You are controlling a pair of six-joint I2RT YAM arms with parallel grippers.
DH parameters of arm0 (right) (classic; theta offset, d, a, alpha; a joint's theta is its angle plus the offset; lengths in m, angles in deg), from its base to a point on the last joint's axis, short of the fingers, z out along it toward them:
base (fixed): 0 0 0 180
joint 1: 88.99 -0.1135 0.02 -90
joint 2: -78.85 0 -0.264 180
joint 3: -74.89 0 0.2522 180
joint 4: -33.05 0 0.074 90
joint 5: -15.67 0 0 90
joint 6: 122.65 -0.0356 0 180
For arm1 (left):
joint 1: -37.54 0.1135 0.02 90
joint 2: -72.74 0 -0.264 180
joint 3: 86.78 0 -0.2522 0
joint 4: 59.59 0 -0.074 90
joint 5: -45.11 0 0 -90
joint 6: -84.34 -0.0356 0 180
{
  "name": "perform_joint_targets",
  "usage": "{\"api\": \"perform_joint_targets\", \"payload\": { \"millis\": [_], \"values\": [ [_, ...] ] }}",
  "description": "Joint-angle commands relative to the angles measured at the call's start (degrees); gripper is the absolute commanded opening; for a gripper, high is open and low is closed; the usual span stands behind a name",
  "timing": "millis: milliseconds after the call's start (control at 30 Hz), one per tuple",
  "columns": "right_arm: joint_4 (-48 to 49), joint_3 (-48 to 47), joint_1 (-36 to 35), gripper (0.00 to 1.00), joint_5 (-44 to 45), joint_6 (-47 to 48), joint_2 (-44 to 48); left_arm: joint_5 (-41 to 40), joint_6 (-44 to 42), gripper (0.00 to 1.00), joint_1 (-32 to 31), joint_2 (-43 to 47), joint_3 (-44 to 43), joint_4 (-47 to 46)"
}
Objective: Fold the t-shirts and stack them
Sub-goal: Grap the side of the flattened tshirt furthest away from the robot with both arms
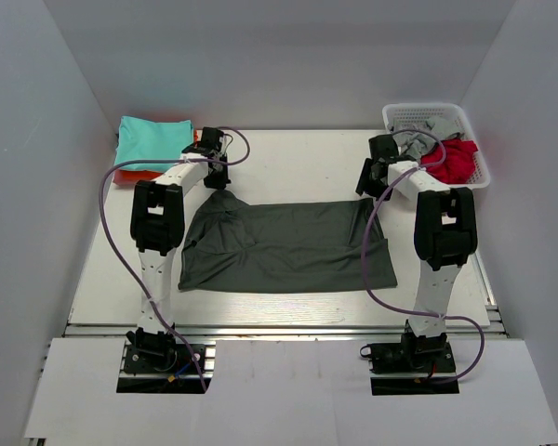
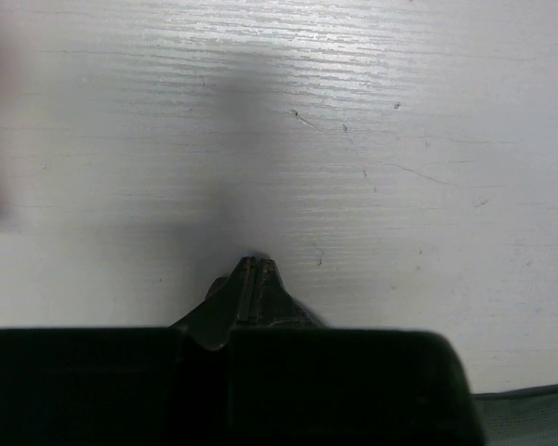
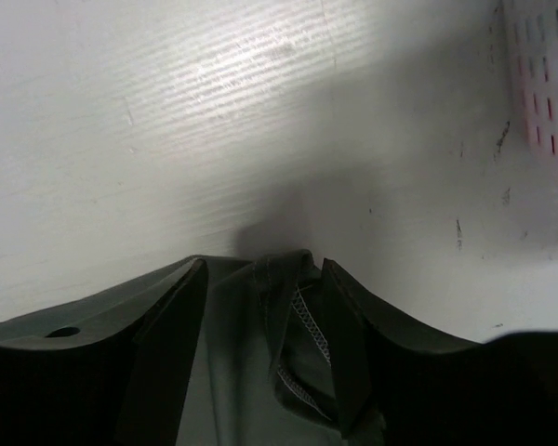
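The dark charcoal t-shirt (image 1: pixel 288 246) lies spread out in the middle of the table. My left gripper (image 1: pixel 214 178) is at its far left corner. In the left wrist view it (image 2: pixel 254 268) is shut low over the table, with a thin flap of the dark cloth pinched in it. My right gripper (image 1: pixel 367 181) is at the far right corner. In the right wrist view it (image 3: pixel 263 269) is open, and the stitched hem of the shirt (image 3: pixel 293 325) lies between the two fingers. A folded teal t-shirt (image 1: pixel 153 141) lies on an orange one (image 1: pixel 126 175) at the far left.
A white mesh basket (image 1: pixel 405 115) stands at the far right and holds a red t-shirt (image 1: pixel 456 160) and a light grey one (image 1: pixel 418 144). Its wall shows in the right wrist view (image 3: pixel 544 84). White walls close in the table on three sides.
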Motion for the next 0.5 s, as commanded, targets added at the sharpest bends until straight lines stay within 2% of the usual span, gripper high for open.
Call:
{"api": "perform_joint_targets", "payload": {
  "millis": [0, 100, 267, 300, 367, 467],
  "values": [
    [-0.9, 1.0, 0.0, 0.57, 1.6, -1.0, -0.1, 0.3, 0.0, 0.0, 0.3, 4.5, 1.1, -0.1],
    [-0.9, 1.0, 0.1, 0.52, 1.6, -1.0, -0.8, 1.6, -0.6, 0.0, 0.3, 6.7, 2.3, -1.9],
    [-0.3, 0.8, 0.0, 0.3, 1.4, -0.9, -1.5, 1.6, -1.7, 0.0, 0.3, 9.9, 5.3, -5.9],
    [-0.1, 0.5, -0.1, 0.17, 1.5, -1.1, -1.3, 2.1, -1.7, 0.0, 0.3, 10.8, 5.9, -6.5],
    [-0.4, 0.2, 0.1, 0.01, 1.8, -0.9, -1.3, 2.1, -1.7, 0.0, 0.3, 11.4, 5.9, -6.5],
    [-0.2, -0.4, 0.1, 0.0, 4.2, -0.1, -1.0, 2.1, -2.2, 0.0, 0.3, 12.0, 5.9, -7.6]
  ]
}}
